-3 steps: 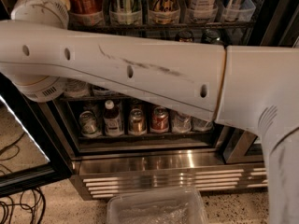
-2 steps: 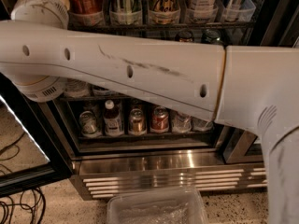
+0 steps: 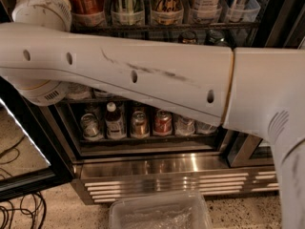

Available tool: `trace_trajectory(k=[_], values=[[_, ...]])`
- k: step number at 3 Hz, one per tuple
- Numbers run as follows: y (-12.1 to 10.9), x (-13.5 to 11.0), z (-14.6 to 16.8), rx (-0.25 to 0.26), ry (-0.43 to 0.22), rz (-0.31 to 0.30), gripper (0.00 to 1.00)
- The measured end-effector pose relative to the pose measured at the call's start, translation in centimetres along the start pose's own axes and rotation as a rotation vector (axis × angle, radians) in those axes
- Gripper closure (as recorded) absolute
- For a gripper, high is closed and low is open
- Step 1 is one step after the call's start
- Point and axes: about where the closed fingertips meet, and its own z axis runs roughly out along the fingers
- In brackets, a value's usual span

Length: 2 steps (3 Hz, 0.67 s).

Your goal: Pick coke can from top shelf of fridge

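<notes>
One arm crosses fridge — one bottle below — gripper out of view.

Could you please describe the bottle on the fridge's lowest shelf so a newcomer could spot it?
Find the ribbed steel base grille of the fridge, then the shelf just above it, under the robot's white arm. The bottle stands second from the left in a row of cans; it alone has a narrow neck and white cap. The hand is out of view.
</notes>
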Motion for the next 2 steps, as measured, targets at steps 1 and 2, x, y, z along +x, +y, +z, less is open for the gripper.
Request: trace_trajectory(k=[1,2], values=[[-0.6,-1.9,-1.1,0.011,-0.064,0.039,1.0],[-1.6,-2.6,-2.1,0.015,-0.114,0.074,1.0]])
